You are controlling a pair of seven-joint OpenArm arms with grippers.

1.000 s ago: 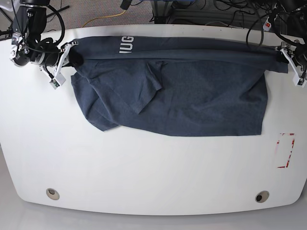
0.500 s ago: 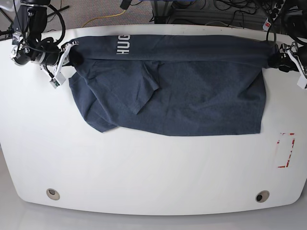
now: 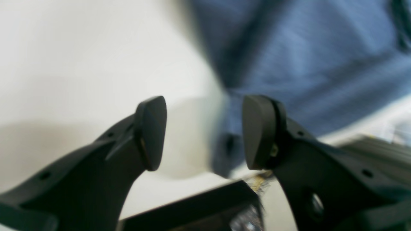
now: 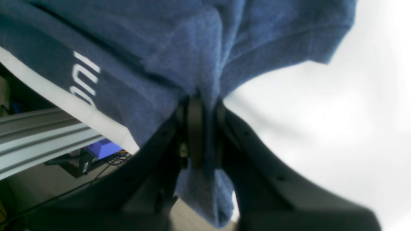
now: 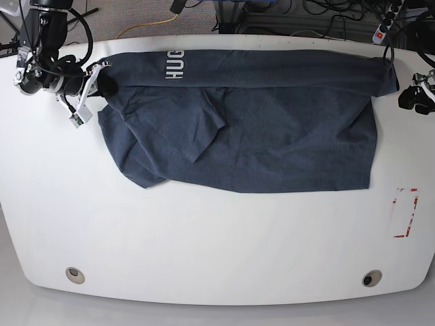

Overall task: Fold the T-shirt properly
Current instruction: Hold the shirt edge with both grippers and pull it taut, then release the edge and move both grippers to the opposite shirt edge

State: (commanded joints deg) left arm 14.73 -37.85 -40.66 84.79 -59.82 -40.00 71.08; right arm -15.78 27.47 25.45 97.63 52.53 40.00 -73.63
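The dark navy T-shirt (image 5: 258, 129) lies spread across the far half of the white table (image 5: 217, 238). A folded strip along its far edge shows white letters "HUG" (image 5: 174, 65). At the view's left, my right gripper (image 5: 102, 78) is shut on the T-shirt's far-left corner. The right wrist view shows the T-shirt (image 4: 160, 48) bunched and pinched in my right gripper (image 4: 205, 128). At the view's right, my left gripper (image 5: 410, 97) stands open just off the T-shirt's far-right corner. In the left wrist view my left gripper (image 3: 205, 131) holds nothing, and the T-shirt (image 3: 305, 64) is blurred beyond it.
A red-and-white marking (image 5: 406, 212) sits near the table's right edge. Two round holes (image 5: 75, 274) (image 5: 371, 278) lie near the front edge. Cables and a metal frame (image 5: 272, 17) run behind the far edge.
My left gripper has opened, let go of the T-shirt's far-right corner and drawn back to the right. The corner now rests on the table. The right gripper stays shut in place.
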